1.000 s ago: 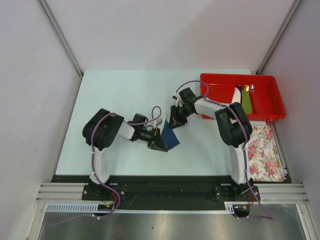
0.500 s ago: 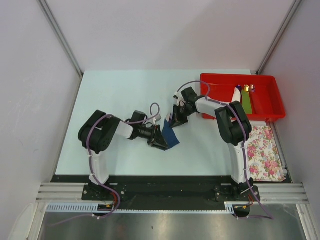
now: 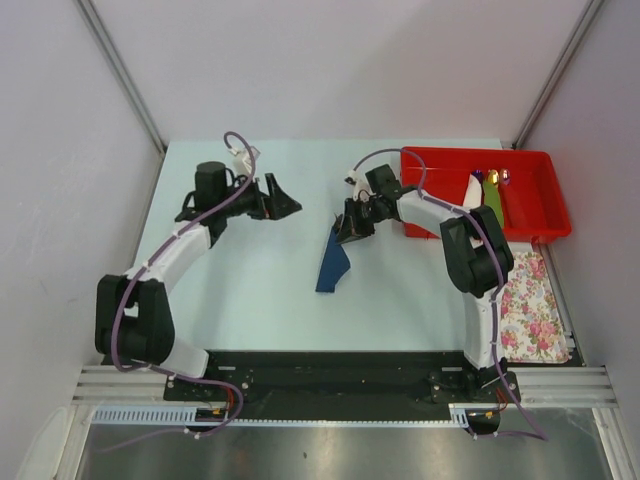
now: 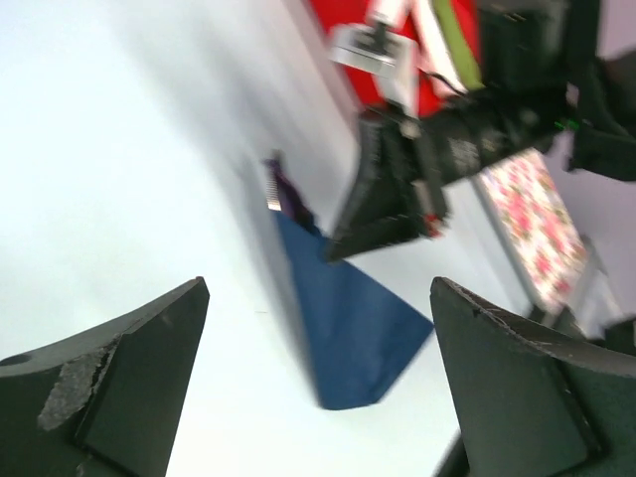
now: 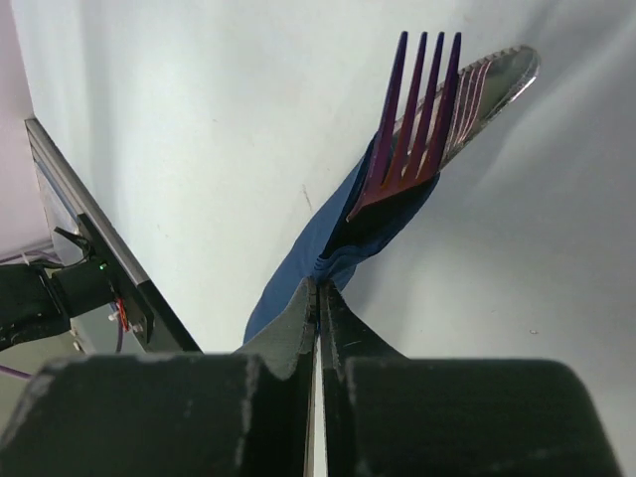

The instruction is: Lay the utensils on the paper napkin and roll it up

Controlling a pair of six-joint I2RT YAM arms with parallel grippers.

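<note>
Centrally, right hand (image 3: 347, 231) pinching edge of paper napkin (image 3: 333, 267), left hand (image 3: 284, 197) spread, apart

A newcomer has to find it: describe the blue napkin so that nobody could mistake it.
Look at the pale table, just left of the red tray. There the right gripper pinches the far end of a dark blue paper napkin with a fork poking out. It is plain and folded narrow, unlike the flat flowered cloth at the right edge.
</note>
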